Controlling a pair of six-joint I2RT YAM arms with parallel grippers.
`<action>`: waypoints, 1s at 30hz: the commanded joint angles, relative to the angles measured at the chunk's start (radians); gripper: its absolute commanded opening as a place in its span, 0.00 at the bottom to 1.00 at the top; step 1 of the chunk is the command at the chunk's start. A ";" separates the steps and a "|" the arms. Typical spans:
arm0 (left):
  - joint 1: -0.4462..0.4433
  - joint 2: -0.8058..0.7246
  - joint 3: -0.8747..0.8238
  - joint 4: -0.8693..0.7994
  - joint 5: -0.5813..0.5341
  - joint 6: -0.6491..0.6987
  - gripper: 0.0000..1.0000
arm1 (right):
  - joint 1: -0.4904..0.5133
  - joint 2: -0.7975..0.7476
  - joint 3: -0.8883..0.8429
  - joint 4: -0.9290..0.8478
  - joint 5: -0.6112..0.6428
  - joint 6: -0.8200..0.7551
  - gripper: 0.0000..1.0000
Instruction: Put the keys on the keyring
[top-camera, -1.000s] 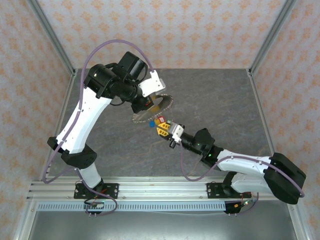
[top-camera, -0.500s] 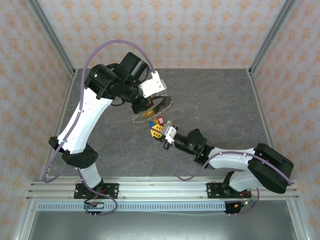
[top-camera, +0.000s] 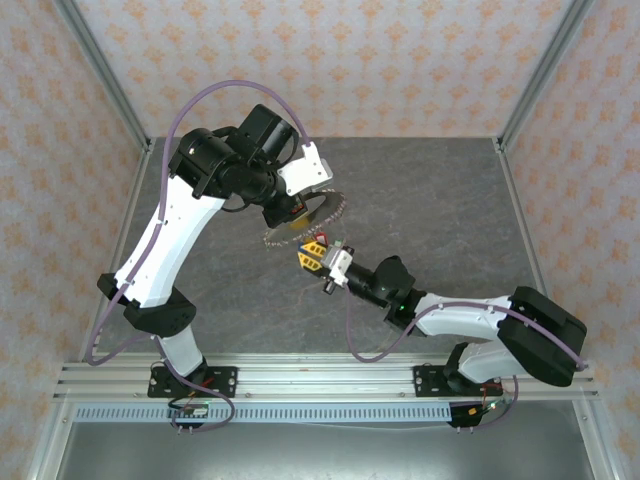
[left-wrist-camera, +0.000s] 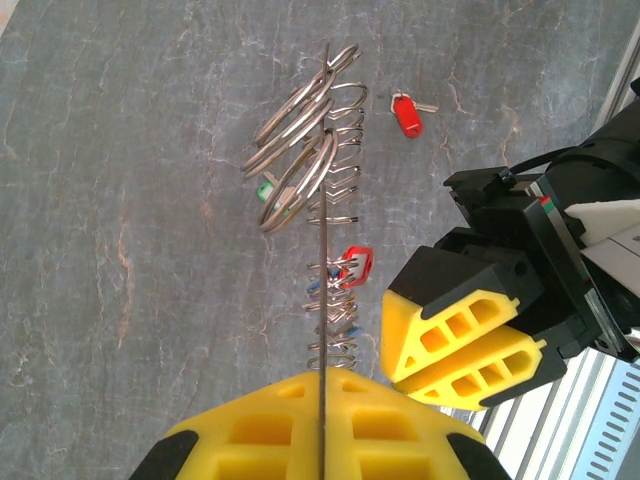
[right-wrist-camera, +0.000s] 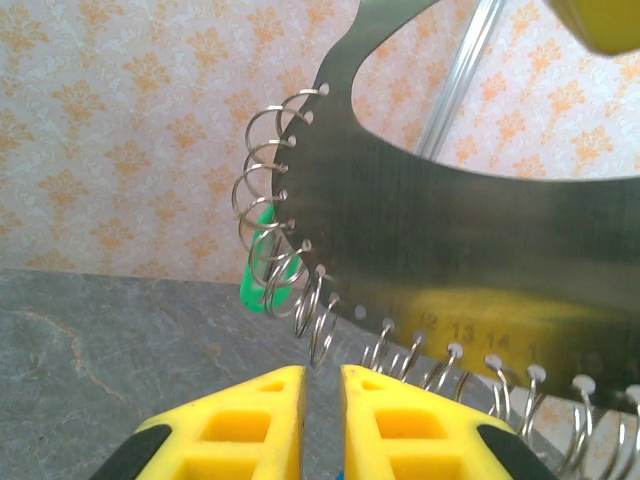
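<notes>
Top external view: left arm arches over the bench (top-camera: 450, 190), left pincer (top-camera: 291, 213) clenched on the raised keyring (top-camera: 320, 206). Right pincer (top-camera: 309, 258), fingers nearly together (grasp cannot be told), sits just under its ringed edge. At least four keys: green key (left-wrist-camera: 264, 190) and red key (left-wrist-camera: 355, 265) on rings; blue key showing among the rings; second red key (left-wrist-camera: 405, 113) on the bench.

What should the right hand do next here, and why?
Probably ease the right hand up toward the ring hanging just above its nearly closed fingertips. The left hand grips the keyring plate, a green key already hangs nearby, and that ring looks empty.
</notes>
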 joint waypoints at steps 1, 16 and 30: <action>-0.011 0.002 0.027 0.007 -0.021 -0.013 0.00 | 0.007 0.005 0.043 0.013 0.040 -0.053 0.16; -0.022 -0.015 0.007 0.019 -0.028 -0.022 0.00 | 0.007 0.049 0.064 0.017 0.145 -0.078 0.18; -0.025 -0.043 -0.037 0.046 -0.033 -0.029 0.00 | 0.007 0.083 0.093 0.033 0.137 -0.057 0.17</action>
